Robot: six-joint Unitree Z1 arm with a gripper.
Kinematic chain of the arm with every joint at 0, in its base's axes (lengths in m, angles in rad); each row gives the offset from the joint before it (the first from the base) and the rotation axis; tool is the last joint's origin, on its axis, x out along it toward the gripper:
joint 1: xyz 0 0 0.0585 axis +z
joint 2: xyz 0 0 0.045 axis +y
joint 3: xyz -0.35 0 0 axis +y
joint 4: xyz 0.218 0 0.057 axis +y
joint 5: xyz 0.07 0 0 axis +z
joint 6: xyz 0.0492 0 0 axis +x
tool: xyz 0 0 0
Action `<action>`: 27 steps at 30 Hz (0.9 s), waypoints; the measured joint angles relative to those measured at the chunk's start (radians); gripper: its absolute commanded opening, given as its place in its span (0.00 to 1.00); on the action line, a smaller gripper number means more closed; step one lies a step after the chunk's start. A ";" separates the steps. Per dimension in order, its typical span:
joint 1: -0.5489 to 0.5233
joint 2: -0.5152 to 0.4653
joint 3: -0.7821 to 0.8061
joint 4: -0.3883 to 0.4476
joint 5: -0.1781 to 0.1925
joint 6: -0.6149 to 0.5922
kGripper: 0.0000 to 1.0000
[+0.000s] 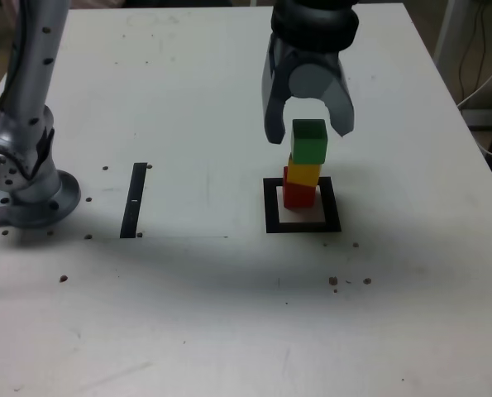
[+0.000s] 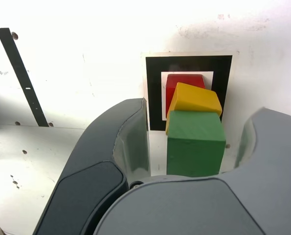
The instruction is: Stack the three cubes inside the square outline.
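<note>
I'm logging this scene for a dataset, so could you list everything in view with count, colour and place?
green cube: one, green, top of the stack, between the open jaws
yellow cube: one, yellow, middle of the stack
red cube: one, red, bottom, inside the square outline
square outline: one, black with pale centre, on the table
strip: one, black, toward the exterior view's left
table: one, white, speckled
cables: pale, past the table's edge at the exterior view's right
arm base: one, silver, exterior view's left
gripper: one, dark grey, open around the green cube
</note>
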 measured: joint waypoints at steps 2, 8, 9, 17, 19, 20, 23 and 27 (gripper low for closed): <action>0.000 -0.012 0.007 0.000 0.000 0.000 1.00; 0.000 -0.106 0.070 -0.010 0.000 0.000 1.00; 0.000 -0.128 0.090 -0.017 -0.001 0.000 1.00; 0.000 -0.220 0.170 -0.049 -0.047 0.017 1.00; 0.000 -0.257 0.171 -0.078 -0.067 0.024 1.00; 0.000 -0.269 0.178 -0.100 -0.079 0.028 1.00; -0.001 -0.286 0.230 -0.182 -0.110 0.035 1.00; -0.001 -0.307 0.264 -0.203 -0.111 0.039 1.00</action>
